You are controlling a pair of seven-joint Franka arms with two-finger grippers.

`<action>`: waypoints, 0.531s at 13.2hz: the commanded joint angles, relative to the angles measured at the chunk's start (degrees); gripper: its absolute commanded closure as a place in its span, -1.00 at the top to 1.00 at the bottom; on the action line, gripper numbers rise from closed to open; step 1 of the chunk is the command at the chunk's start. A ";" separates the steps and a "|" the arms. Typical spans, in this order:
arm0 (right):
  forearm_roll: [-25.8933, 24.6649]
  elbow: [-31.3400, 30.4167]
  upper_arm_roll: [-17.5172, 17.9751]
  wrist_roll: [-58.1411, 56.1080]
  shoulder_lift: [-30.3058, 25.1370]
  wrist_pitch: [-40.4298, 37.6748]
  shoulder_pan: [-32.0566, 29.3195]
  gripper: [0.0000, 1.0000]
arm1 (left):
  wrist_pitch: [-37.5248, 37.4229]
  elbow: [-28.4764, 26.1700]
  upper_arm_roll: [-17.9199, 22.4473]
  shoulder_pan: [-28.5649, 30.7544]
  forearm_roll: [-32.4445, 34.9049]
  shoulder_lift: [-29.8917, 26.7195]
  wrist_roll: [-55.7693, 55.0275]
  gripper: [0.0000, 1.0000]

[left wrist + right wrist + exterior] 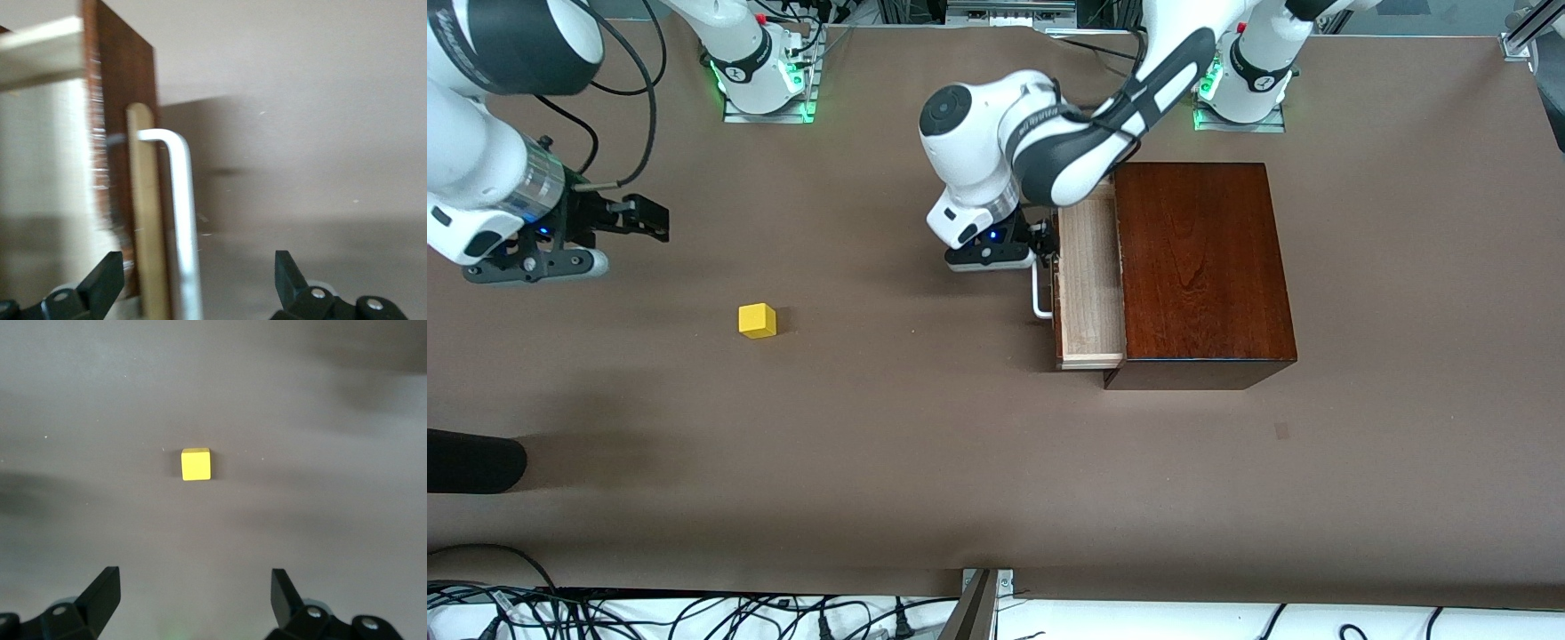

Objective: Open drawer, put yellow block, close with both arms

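Meanwhile left gripper (1040, 244) spread around drawer (1089, 284) handle (1039, 298); right gripper (645, 218) spread, yellow block (757, 320) apart.

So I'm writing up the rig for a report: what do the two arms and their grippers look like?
Both arms are glossy white with dark grey joint sections; green lights glow at their bases. The left gripper and right gripper are black, with two wedge-tipped fingers and a small blue light on the body. Black cables loop around the right arm.
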 commanded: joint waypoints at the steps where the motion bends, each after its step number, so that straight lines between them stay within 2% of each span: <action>1: 0.76 -6.48 0.30 -0.10 -0.75 6.73 0.46 1.00 | -6.61 1.29 0.43 3.23 -4.48 -6.59 8.77 1.00; 4: 0.85 -13.69 0.30 -0.01 -0.66 15.52 0.46 1.00 | -11.01 1.66 0.34 12.27 -11.24 -13.80 18.87 1.00; 7: 1.46 -19.15 0.30 -0.01 1.00 23.60 0.46 1.00 | -13.64 1.65 0.25 22.90 -19.95 -19.69 23.81 1.00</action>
